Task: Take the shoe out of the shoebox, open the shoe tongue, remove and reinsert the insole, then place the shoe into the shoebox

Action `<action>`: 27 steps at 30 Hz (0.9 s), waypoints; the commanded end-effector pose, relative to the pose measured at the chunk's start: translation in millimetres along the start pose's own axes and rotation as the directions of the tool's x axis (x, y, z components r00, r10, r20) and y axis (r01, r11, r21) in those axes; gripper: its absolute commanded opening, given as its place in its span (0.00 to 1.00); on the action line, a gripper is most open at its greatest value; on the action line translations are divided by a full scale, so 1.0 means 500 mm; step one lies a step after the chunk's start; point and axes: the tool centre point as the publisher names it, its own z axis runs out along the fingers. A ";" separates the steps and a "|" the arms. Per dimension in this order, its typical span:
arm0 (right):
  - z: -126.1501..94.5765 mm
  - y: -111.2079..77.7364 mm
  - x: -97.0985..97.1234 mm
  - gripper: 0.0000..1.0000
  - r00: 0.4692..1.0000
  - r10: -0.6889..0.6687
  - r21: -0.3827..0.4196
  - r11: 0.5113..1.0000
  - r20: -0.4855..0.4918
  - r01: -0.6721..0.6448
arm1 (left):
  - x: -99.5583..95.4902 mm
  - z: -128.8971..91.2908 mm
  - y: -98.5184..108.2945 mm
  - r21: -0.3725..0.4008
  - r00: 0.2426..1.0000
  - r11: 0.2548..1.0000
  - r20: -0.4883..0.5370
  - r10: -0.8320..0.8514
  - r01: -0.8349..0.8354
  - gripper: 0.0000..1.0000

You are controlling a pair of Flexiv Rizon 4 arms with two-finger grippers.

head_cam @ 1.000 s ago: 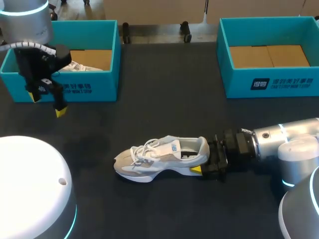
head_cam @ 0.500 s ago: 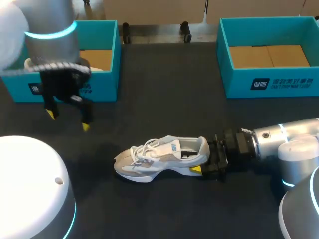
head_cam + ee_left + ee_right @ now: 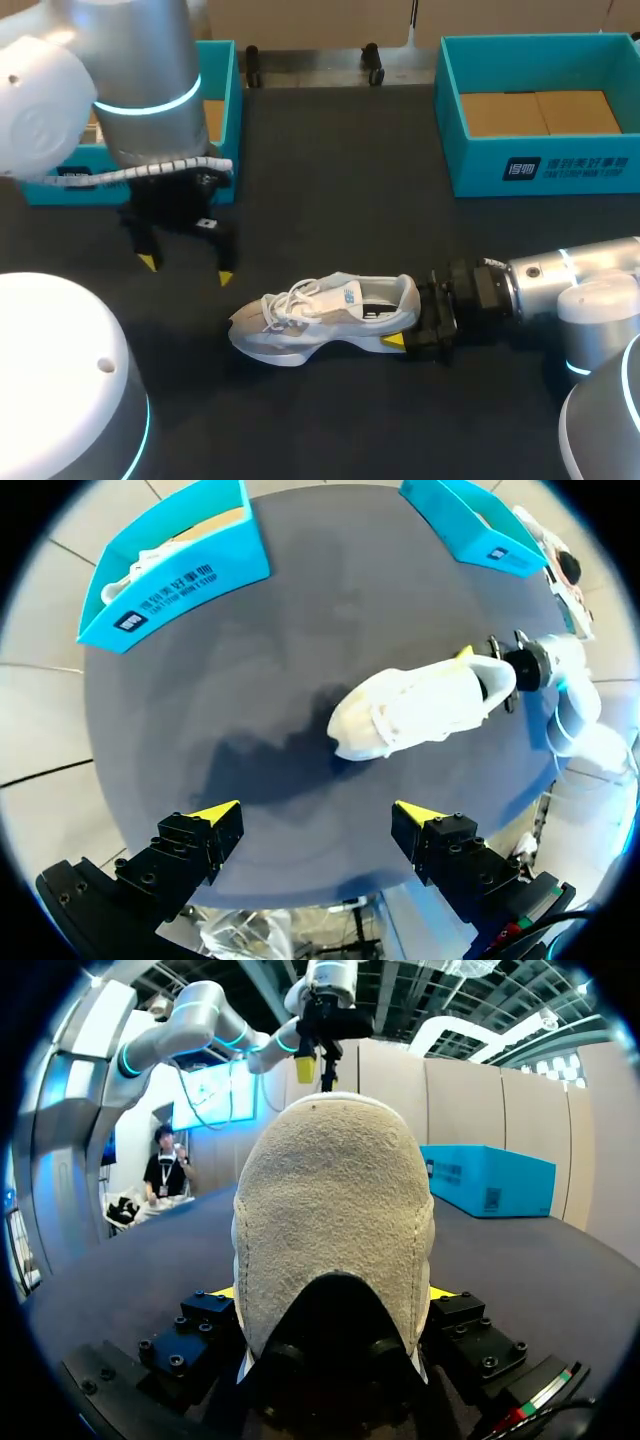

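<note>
Firmness comes first: with the right gripper (image 3: 408,318), lower right, clamped on the heel (image 3: 405,298) of the shoe (image 3: 320,318) lying at lower centre, the left gripper (image 3: 187,270), fingers apart at centre left, should pinch the tongue (image 3: 343,295) from above.

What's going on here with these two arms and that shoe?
The white shoe lies on its sole on the dark table, outside the boxes. The right gripper is clamped on its heel. The left gripper hovers open above the table near the toe, touching nothing. A left box and a right box, both blue, stand at the back.
</note>
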 end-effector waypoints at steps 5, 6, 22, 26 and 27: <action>0.004 0.002 0.003 0.00 1.000 0.001 0.005 1.000 0.001 -0.001 | 0.022 0.000 -0.035 -0.070 1.000 0.998 0.019 0.004 -0.003 1.00; 0.004 0.002 0.003 0.00 1.000 0.001 0.005 1.000 0.001 -0.001 | 0.022 0.000 -0.035 -0.070 1.000 0.998 0.019 0.004 -0.003 1.00; 0.004 0.002 0.003 0.00 1.000 0.001 0.005 1.000 0.001 -0.001 | 0.189 0.041 -0.070 -0.003 0.983 0.994 0.149 -0.106 0.108 1.00; 0.004 0.002 0.003 0.00 1.000 0.001 0.005 1.000 0.001 -0.001 | 0.224 0.050 -0.081 0.024 0.975 0.989 0.165 -0.148 0.146 1.00; 0.004 0.002 0.003 0.00 1.000 0.001 0.005 1.000 0.001 -0.001 | 0.231 0.051 -0.085 0.024 0.974 0.989 0.169 -0.149 0.147 1.00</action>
